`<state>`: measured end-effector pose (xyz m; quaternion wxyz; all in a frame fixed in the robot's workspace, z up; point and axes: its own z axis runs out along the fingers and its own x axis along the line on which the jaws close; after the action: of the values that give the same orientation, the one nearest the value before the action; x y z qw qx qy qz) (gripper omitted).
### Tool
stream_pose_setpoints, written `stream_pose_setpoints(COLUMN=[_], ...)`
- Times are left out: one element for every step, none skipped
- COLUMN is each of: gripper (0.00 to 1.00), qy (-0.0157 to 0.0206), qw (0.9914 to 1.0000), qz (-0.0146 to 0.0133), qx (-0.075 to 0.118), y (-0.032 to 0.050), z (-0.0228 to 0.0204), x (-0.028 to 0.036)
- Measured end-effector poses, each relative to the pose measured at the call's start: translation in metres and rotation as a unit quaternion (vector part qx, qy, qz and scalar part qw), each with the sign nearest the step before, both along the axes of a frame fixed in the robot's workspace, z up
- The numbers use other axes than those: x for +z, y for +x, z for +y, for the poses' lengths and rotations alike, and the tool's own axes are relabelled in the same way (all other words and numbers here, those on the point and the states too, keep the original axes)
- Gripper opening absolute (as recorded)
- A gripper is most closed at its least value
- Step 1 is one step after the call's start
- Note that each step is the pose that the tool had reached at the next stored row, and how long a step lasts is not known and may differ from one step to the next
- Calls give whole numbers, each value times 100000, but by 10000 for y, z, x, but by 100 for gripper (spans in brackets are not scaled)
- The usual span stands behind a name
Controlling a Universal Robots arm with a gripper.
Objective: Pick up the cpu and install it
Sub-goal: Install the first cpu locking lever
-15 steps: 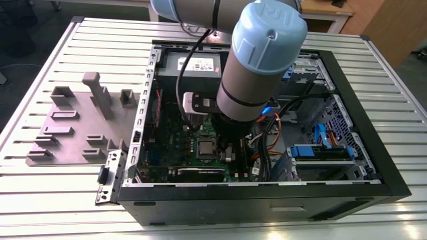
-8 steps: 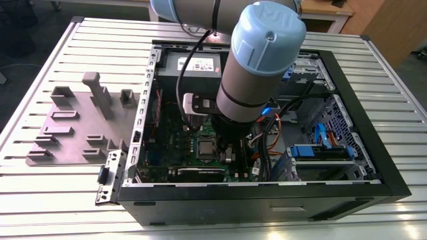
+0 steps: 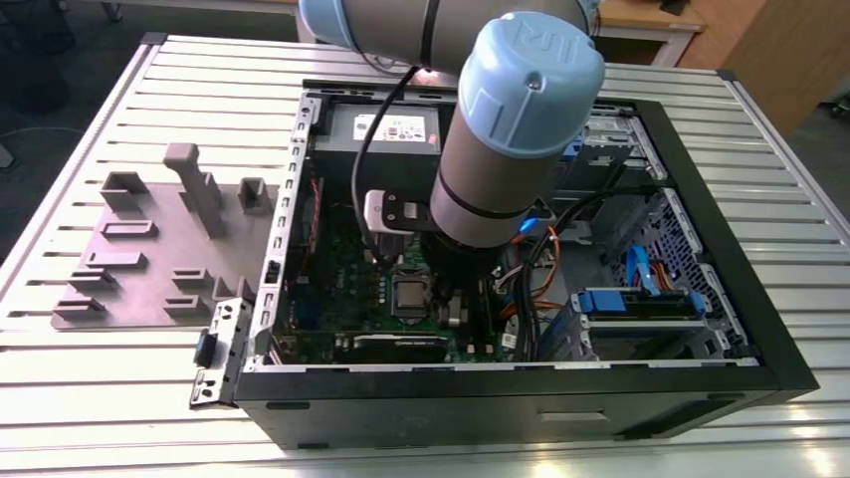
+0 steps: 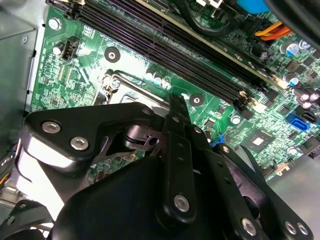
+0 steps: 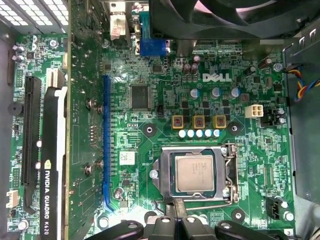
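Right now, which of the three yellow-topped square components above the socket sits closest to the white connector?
The last in the row, on the white connector's side; the other two sit farther from it.

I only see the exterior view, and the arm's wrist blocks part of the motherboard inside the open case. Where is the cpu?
Observer: In the first wrist view the cpu lies flat inside the socket bracket, metal lid up.
Operator: Is the gripper on it?
Observer: No. The gripper is by the bracket's edge, apart from the cpu's lid.
Operator: What runs beside the socket?
Observer: In the second wrist view, long dark memory slots run past it.
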<state>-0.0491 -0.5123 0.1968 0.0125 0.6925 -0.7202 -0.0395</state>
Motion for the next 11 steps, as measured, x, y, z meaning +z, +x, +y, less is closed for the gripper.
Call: stream_pose_setpoints(gripper=[11, 11, 11, 11, 11, 11, 11, 11, 11, 11, 11], qy=[-3, -10, -6, 2, 1, -2, 2, 2, 1, 7, 17], qw=[100000, 100000, 100000, 100000, 100000, 100000, 100000, 100000, 100000, 100000, 100000], qz=[0, 2, 0, -3, -3, -1, -2, -3, -2, -2, -7], qx=[1, -1, 0, 2, 1, 3, 7, 11, 8, 10, 14], y=[0, 0, 0, 0, 0, 0, 0, 0, 1, 3, 4], z=[0, 0, 0, 0, 0, 0, 0, 0, 0, 0, 1], x=[-3, -4, -7, -9, -11, -14, -15, -15, -16, -18, -23])
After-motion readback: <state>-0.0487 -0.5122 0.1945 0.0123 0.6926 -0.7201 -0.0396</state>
